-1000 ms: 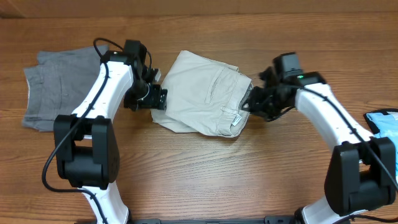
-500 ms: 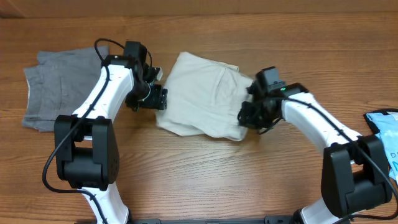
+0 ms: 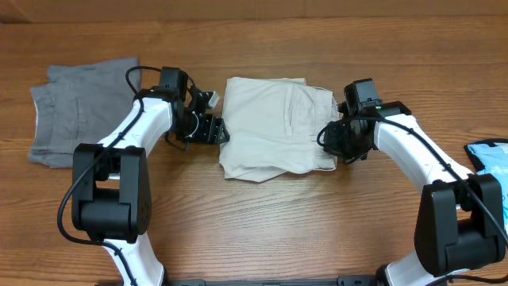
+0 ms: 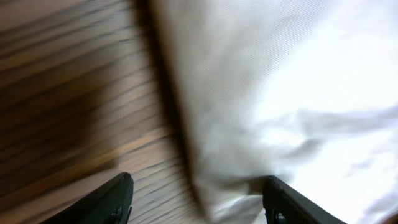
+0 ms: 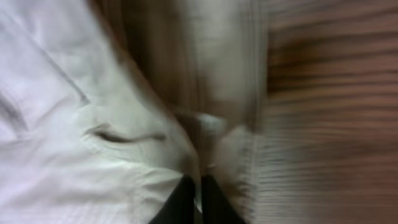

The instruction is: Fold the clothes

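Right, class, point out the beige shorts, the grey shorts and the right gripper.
beige shorts point(image 3: 274, 127), overhead view, middle of the folded cloth.
grey shorts point(image 3: 75, 111), overhead view, middle of the flat cloth.
right gripper point(image 5: 194, 202), right wrist view, between its fingertips, on pinched cloth.

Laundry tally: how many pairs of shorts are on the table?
2. The beige shorts lie folded in the middle; the grey shorts lie at the far left. The light-blue item at the right edge is cut off, so unclear.

surface: wood-grain table point(image 3: 262, 230) | tone: warm brown | light: even, soft shadows
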